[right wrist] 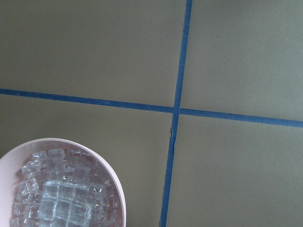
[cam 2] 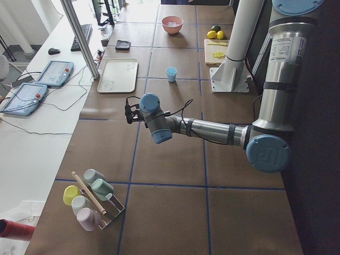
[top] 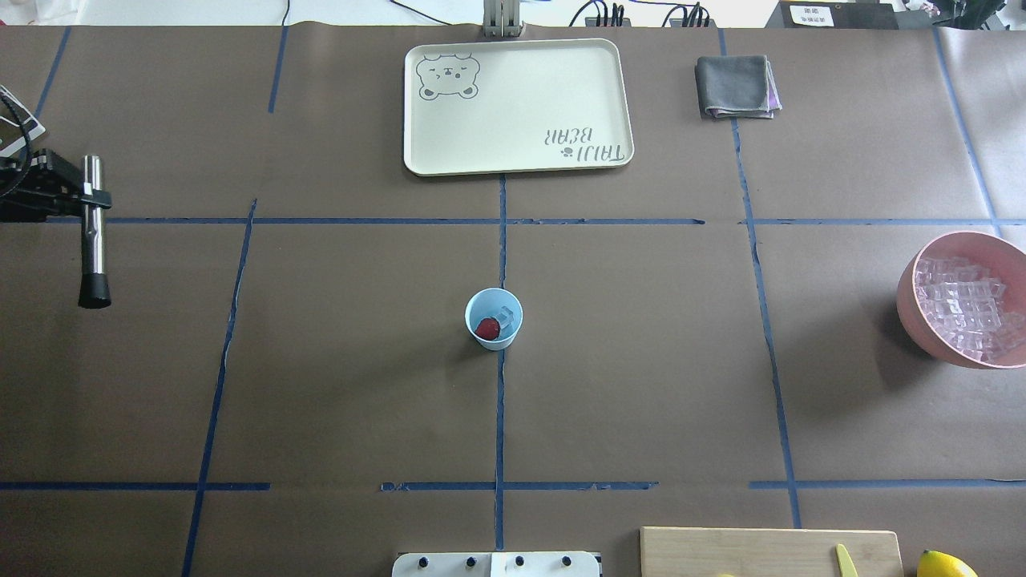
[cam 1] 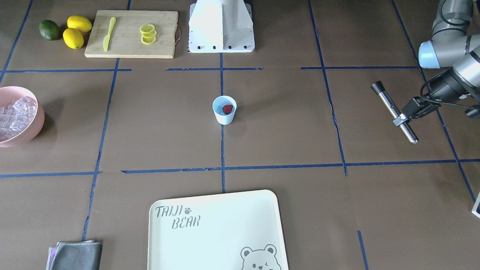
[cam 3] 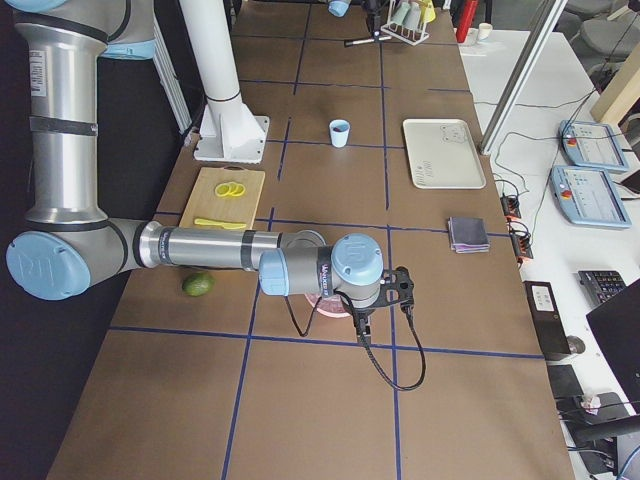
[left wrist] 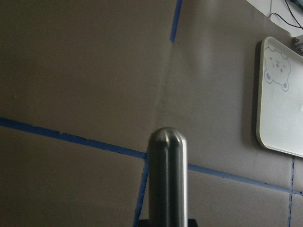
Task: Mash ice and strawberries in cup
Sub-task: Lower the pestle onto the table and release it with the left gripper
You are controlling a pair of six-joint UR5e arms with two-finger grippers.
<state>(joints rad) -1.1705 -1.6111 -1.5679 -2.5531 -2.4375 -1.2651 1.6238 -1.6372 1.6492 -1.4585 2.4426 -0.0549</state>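
The pale blue cup [cam 1: 224,116] stands at the table's middle and also shows in the overhead view [top: 481,336]. In it lie a red strawberry [cam 1: 227,109] [top: 486,328] and a clear ice cube [top: 506,314]. More ice [top: 966,308] [right wrist: 61,198] fills the pink bowl [top: 910,280]. My left gripper [cam 1: 400,120] [top: 94,195] is shut on a steel muddler [cam 1: 390,107] [top: 94,240] with a black end. It holds the muddler level above the table, far from the cup. My right gripper [cam 3: 403,285] hovers by the pink bowl. I cannot tell whether it is open or shut.
A cream bear tray [top: 517,152] lies across the table from the base. A grey cloth [top: 733,86] is beside it. A cutting board [cam 1: 131,50] holds lemon slices [cam 1: 148,34] and a yellow knife [cam 1: 109,33]. Two lemons [cam 1: 77,30] and a green fruit [cam 1: 49,30] lie next to it.
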